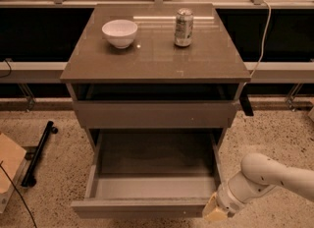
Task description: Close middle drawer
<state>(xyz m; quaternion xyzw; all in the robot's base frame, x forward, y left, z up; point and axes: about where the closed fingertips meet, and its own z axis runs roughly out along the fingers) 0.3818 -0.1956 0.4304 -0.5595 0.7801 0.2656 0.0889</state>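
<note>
The middle drawer is pulled far out of the cabinet at the bottom of the camera view. It is wide and shallow, with a flat front panel and a lighter grey inner floor that holds nothing. My gripper sits at the right end of the drawer's front panel, at or against its outer face. The white arm reaches in from the lower right.
Above the open drawer is a grey drawer with a taller front panel, slightly out. On the cabinet top stand a white bowl and a soda can. A black bar and a cardboard piece lie on the floor to the left.
</note>
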